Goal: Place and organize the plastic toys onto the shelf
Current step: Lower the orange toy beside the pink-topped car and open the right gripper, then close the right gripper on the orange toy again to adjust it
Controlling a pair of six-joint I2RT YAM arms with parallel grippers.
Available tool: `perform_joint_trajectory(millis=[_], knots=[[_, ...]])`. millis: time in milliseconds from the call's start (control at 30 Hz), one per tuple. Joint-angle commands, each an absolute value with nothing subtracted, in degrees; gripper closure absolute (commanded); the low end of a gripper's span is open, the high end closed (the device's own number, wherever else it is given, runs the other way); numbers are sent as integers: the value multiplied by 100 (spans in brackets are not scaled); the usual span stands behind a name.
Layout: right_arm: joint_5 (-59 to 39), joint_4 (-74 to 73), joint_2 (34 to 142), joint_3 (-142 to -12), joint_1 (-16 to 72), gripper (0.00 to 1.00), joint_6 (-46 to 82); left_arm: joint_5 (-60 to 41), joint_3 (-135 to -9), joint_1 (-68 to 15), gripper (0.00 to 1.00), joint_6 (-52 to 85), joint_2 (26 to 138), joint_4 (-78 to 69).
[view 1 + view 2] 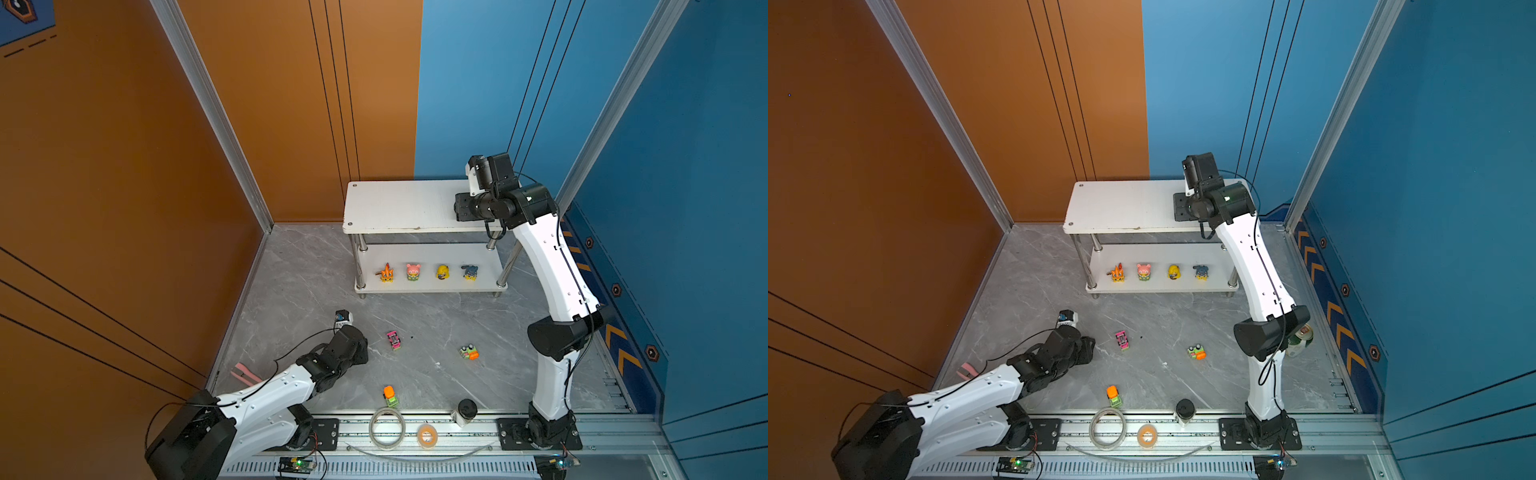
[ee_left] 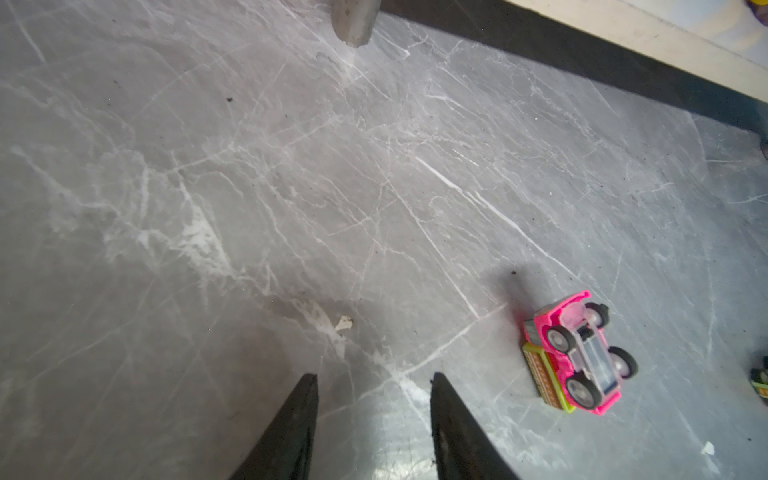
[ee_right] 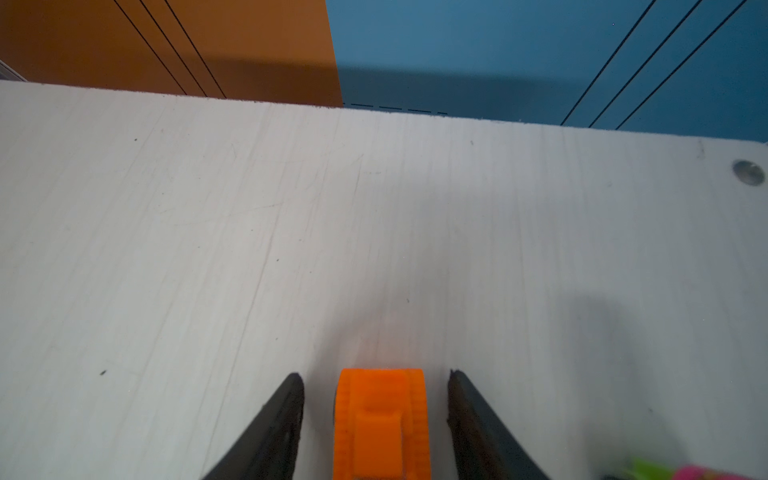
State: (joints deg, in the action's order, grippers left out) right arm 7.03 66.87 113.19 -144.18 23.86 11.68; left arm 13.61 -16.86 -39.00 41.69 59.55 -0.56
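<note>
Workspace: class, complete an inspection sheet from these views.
Surface: grey marble tabletop, dark specks.
Job's things: shelf; orange figurine, pink figurine, yellow figurine, blue-grey figurine on its lower tier; orange car on its top; pink car overturned, green-orange car, orange-roofed car on tabletop.
Clutter: large tape roll, small tape roll, jar, green can.
Grippers: left gripper open, empty; right gripper open astride orange car, gaps both sides.
Cables: black cable along left arm.
Surroundings: orange wall, blue wall, aluminium frame.
</note>
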Motion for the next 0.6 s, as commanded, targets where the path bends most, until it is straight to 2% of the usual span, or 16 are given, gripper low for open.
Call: perform_joint_trajectory(millis=[0, 300, 567], knots=[[629, 6716, 10881, -14361, 2379, 41, 1298, 1345, -1714, -3909, 54, 4216, 5831, -17], [808, 6715, 10377, -14255, 2513, 40, 1264, 1439, -1783, -3970, 54, 4176, 5596, 185], [719, 6693, 10406, -13856, 2487, 41, 1265, 1498, -1772, -3999, 54, 4196, 5528, 267]])
